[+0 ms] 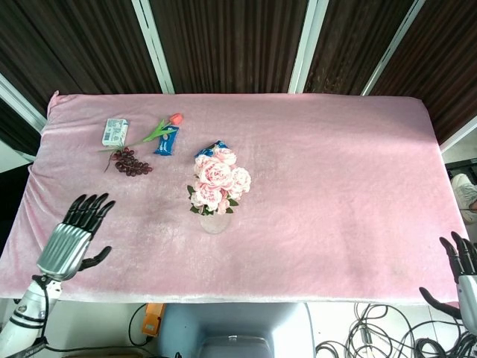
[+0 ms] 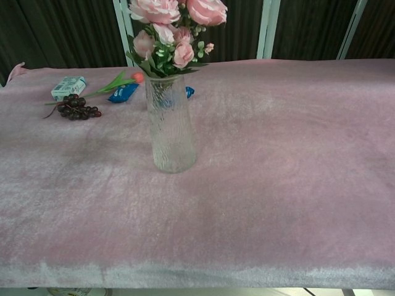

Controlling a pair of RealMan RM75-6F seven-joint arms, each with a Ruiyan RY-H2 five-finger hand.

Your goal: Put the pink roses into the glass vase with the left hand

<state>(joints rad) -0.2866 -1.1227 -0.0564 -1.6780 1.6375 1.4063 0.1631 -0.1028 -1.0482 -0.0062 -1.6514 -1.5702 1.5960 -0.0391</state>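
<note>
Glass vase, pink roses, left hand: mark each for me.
glass vase (image 2: 173, 132), chest view, middle of its textured wall
pink roses (image 1: 219, 177), head view, largest bloom of the bunch
left hand (image 1: 71, 236), head view, back of the hand, fingers spread

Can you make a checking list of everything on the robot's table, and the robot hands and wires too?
Surface: pink cloth covers the table, lying flat.
Job's things: pink roses stand in the upright glass vase.
Clutter: small box, dark grapes, single tulip, blue packets at the far left.
Robot hands: left robot hand open at the near-left edge, holding nothing; right robot hand open off the near-right corner.
Cables: tangle on the floor.
Surroundings: dark curtains behind.
</note>
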